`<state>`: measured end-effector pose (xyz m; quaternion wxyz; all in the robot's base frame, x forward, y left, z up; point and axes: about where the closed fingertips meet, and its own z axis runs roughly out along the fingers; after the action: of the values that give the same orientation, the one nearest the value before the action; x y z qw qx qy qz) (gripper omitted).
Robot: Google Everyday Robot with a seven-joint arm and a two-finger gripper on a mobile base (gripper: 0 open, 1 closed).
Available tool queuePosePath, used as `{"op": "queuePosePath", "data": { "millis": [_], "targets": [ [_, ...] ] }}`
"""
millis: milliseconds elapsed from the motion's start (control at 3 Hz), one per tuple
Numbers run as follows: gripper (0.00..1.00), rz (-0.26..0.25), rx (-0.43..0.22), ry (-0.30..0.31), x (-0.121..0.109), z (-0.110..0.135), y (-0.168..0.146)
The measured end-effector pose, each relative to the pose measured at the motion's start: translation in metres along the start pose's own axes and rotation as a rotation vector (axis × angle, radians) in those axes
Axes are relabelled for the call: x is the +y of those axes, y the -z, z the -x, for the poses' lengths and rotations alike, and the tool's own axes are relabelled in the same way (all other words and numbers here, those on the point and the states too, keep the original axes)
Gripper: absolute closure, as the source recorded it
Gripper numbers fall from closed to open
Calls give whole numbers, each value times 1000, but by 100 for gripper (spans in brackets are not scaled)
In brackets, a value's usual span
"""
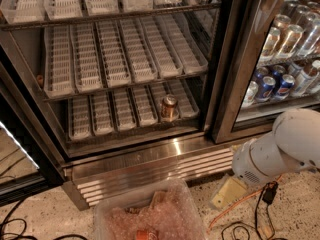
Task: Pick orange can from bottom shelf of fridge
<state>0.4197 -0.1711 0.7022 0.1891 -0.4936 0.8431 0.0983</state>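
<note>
The orange can (pixel 169 108) stands upright on the bottom shelf (pixel 130 106) of the fridge (pixel 150 156), in the second tray lane from the right, near the front. Its body is coppery and its top rim silver. My white arm (pixel 280 149) hangs low at the right, outside the fridge and in front of the neighbouring cooler. My gripper (pixel 227 191) points down toward the floor, well right of and below the can, with nothing seen in it.
The upper tray shelves (pixel 120 54) hold white slotted lanes. The black door post (pixel 232 64) separates the fridge from a glass-fronted unit with blue and silver cans (pixel 275 84). A clear plastic bin (pixel 150 214) sits on the floor in front. Cables (pixel 250 219) lie on the floor.
</note>
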Motion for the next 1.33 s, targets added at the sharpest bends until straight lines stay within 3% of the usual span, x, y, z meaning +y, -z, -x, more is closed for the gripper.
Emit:
{"op": "queuePosePath", "data": {
  "millis": [333,1000,1333],
  "targets": [
    [0,-76,-93,-59,-30,10,-30],
    [0,-202,-128,-135,-55,14,-109],
    [0,-247,-184,-145,-67,38,-111]
  ]
}}
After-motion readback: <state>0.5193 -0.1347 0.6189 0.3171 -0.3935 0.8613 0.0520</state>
